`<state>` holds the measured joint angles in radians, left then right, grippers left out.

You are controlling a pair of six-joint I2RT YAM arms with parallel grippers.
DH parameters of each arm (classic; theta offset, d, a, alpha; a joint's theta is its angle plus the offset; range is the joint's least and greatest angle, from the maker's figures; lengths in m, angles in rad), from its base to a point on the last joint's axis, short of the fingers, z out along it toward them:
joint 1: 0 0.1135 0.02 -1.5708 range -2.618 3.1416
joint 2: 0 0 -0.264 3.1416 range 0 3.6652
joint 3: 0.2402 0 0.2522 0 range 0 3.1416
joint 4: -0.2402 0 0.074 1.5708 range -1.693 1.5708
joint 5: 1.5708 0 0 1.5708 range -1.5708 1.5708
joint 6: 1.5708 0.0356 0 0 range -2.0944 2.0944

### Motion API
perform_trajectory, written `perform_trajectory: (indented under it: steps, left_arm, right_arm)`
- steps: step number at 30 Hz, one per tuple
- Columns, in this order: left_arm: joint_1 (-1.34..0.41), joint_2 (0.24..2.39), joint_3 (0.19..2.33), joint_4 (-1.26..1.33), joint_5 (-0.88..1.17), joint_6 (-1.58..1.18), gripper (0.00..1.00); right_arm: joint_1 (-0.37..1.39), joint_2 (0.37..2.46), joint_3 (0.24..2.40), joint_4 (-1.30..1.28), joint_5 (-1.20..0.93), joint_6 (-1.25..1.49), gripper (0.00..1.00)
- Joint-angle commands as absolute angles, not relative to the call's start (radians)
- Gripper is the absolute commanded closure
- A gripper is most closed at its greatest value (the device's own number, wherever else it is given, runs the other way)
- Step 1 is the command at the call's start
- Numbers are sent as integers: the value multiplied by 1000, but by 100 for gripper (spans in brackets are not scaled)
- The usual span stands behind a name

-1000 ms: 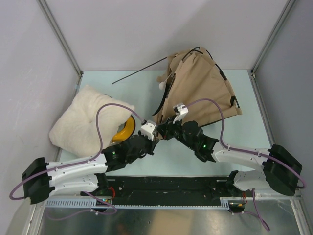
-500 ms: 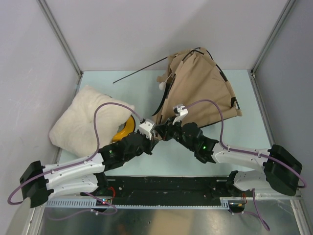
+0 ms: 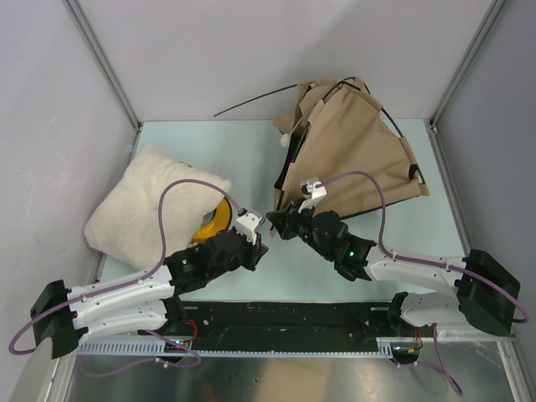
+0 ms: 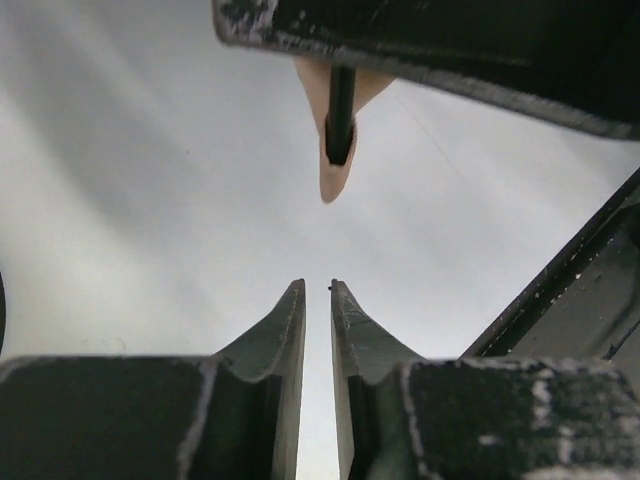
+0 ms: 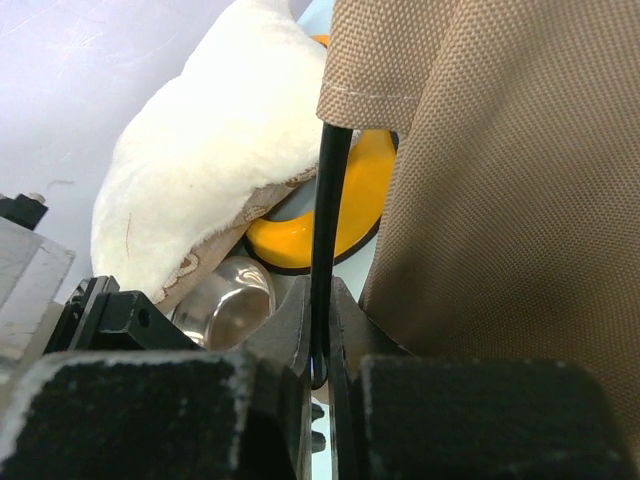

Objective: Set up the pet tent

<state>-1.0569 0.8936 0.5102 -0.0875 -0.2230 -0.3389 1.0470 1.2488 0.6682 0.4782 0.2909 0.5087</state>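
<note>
Left jaws: nearest you, parted by a narrow slit with nothing between them.
Right jaws: pressed onto 1 thin black pole (image 5: 324,250), gripped just below the tan hem it runs out of.
Step in hand: likely seating this pole end to tension the fabric. Hold the right pinch firm. Spread the left jaws wider before closing on the sleeve tip (image 4: 332,185) just ahead of them.
Left side: yellow bowl holder (image 3: 213,222) and cream pillow (image 3: 142,209) lie close by your left arm, so sweep clear of them.
Pet tent (image 3: 356,155): tan, half-raised and slack, at the far right of the worktop (image 3: 209,159).
Far pole (image 3: 251,101): juts loose from the tent top toward the far left. Pull gently, as it could spring.
</note>
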Motion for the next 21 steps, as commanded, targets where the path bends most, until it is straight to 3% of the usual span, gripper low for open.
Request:
perform_trajectory:
  steps: [1, 11, 21]
  left_arm:
    - [-1052, 870, 498, -113, -211, -329, 80]
    - [-1047, 806, 497, -151, -276, -328, 63]
    - [-970, 665, 566, -246, -475, -337, 39]
  right_arm:
    - [1053, 1206, 672, 510, 361, 488, 100]
    - [1063, 1176, 670, 456, 340, 463, 100]
    - [1065, 1099, 464, 490, 214, 408, 100]
